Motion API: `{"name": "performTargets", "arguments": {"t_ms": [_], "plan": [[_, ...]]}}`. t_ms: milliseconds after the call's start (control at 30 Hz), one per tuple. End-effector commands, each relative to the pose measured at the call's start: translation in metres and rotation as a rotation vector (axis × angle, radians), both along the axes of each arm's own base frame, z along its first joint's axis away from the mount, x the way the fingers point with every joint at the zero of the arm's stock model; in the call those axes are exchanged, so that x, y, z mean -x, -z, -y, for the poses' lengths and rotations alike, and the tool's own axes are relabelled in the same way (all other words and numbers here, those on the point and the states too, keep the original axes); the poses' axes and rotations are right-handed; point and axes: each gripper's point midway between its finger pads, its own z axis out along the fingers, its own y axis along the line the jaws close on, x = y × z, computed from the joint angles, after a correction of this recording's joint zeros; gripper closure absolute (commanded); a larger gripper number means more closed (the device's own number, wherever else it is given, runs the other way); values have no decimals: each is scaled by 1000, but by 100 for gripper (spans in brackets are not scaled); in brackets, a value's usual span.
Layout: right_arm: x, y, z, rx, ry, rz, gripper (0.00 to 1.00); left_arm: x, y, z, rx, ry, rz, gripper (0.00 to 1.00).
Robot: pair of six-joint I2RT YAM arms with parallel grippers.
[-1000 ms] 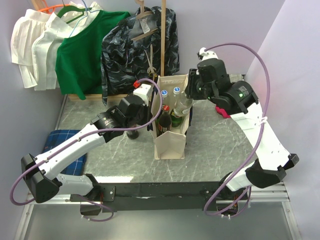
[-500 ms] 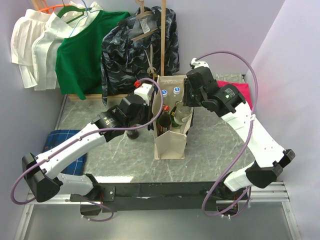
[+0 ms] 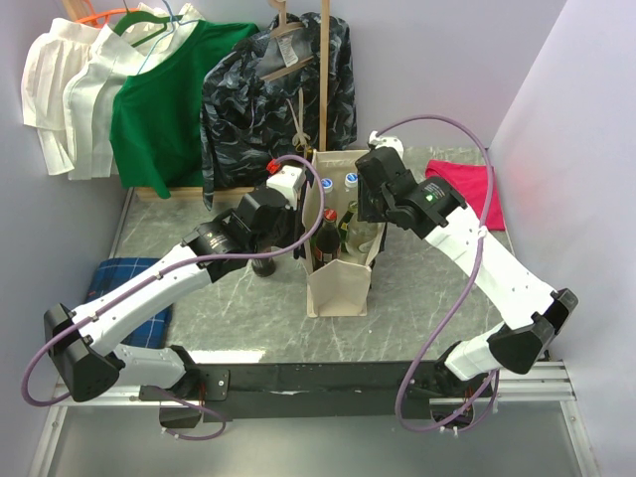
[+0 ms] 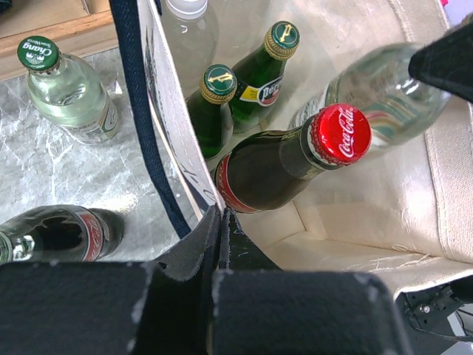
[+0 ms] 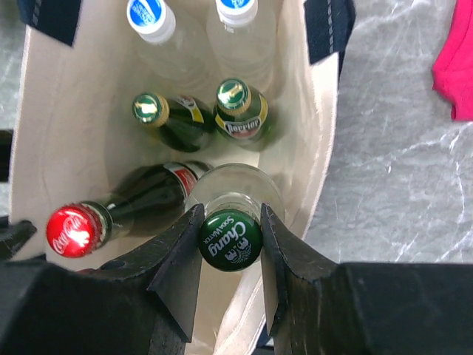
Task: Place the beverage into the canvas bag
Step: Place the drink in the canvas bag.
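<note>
Bag: boxy cream canvas tote [image 5: 63,140], five other bottles [image 5: 238,118] inside.
Beverage: clear green-capped glass bottle [image 5: 230,238], 6 o'clock, axis vertical, cap up.
Right gripper [image 5: 230,222]: grasping its top.
Left gripper [image 4: 219,222]: clenched on tote rim.

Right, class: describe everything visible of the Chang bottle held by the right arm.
The Chang bottle is clear glass with a green cap printed in white. It is cap up inside the canvas bag, near the wall on the right arm's side. The right gripper pinches it at the cap with black fingers. A leaning cola bottle lies beside it.
</note>
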Motion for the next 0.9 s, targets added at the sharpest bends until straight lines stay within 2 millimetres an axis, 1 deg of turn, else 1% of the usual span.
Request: {"name": "performTargets", "arguments": {"t_ms": [0, 200, 467, 867], "plan": [[-26, -44, -9, -105, 55, 191, 100, 1, -46, 12, 105, 39, 92, 99], [-31, -30, -10, -83, 70, 175, 100, -1, -47, 11, 94, 36, 97, 99], [-30, -25, -9, -72, 79, 166, 100, -2, -49, 10, 88, 33, 108, 99], [-30, -8, -17, -65, 68, 130, 100, -3, -52, 10, 91, 30, 117, 99]]}}
